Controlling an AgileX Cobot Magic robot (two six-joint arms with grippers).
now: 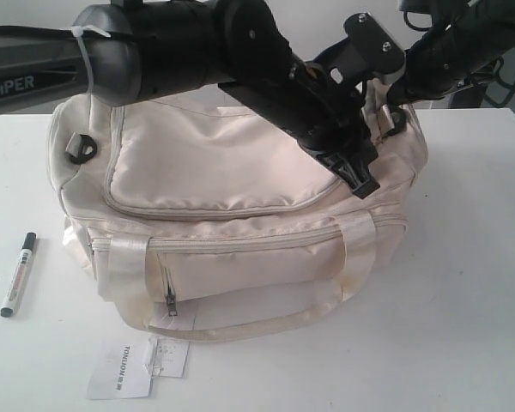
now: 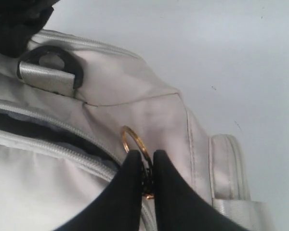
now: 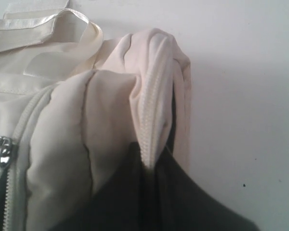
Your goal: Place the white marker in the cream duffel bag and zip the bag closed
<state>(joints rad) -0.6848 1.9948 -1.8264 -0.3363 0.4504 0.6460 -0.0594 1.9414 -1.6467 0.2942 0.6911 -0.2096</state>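
1. Tabletop (image 1: 463, 300), white and flat. There is broad bare room to the right of the bag and along the near side, and a narrower strip on the left. The far edge runs close behind the bag.
2. Large cream duffel bag (image 1: 232, 172) of soft fabric with satin strap handles. It sits mid-tabletop, long axis left to right, zipped front pocket facing near. The top zip gapes at the right end, showing dark lining.
3. Slim white marker (image 1: 17, 276) with black cap. It lies flat on the tabletop left of the bag, apart from it and outside it. Its long axis runs near to far, cap at the far end and leaning slightly right.
4. Left claw (image 2: 145, 156): the arm reaches from the left over the bag's top to its right end. The claw is pinched narrow on the gold ring zip pull (image 2: 134, 139).
5. Right claw (image 3: 151, 168): comes in from the far right, clamped tight on a bunched fold of the bag's right end, zip tape included.
6. White paper hangtag (image 1: 120, 373), on the tabletop just near of the bag.
7. Black D-ring (image 1: 81, 148), at the bag's left end.
8. The left arm's black body covers the bag's far top.
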